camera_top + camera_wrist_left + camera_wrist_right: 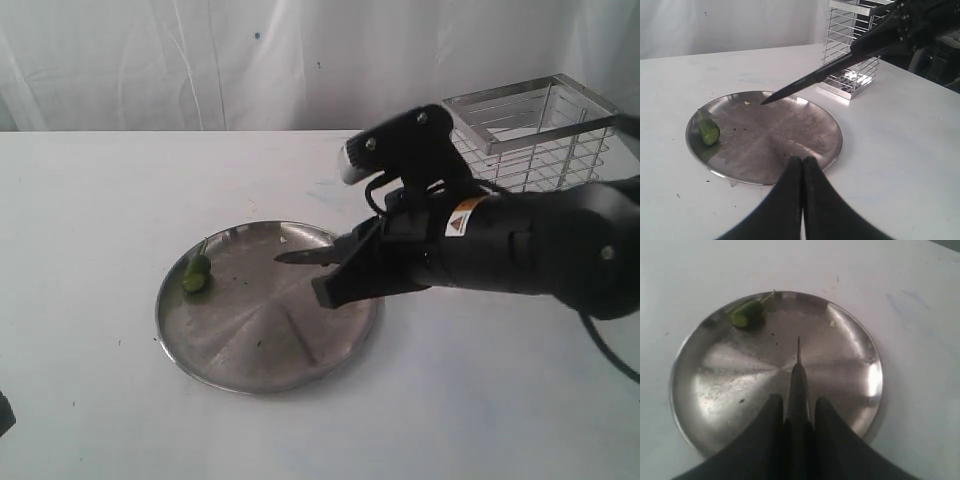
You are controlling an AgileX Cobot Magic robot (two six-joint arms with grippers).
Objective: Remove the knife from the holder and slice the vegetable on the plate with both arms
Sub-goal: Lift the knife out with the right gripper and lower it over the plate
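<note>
The shiny steel plate (pixel 250 350) (pixel 790 130) (pixel 730 375) lies on the white table. A small green vegetable (pixel 196 275) (pixel 709 131) (pixel 746 317) rests near its left rim. My right gripper (pixel 340 266) (pixel 797 402) is shut on the knife (pixel 300 257) (pixel 815 77) (pixel 798 372). It holds the dark blade slanting down above the plate's middle, tip toward the vegetable and well short of it. My left gripper (pixel 802 161) is shut on nothing, hovering well short of the plate. The wire holder (pixel 530 130) (pixel 852 50) stands behind the right arm.
A white curtain hangs behind the table. The bulky black right arm (pixel 520 245) reaches in from the right in front of the holder. A pale crumb (pixel 832 324) lies on the plate near its far rim.
</note>
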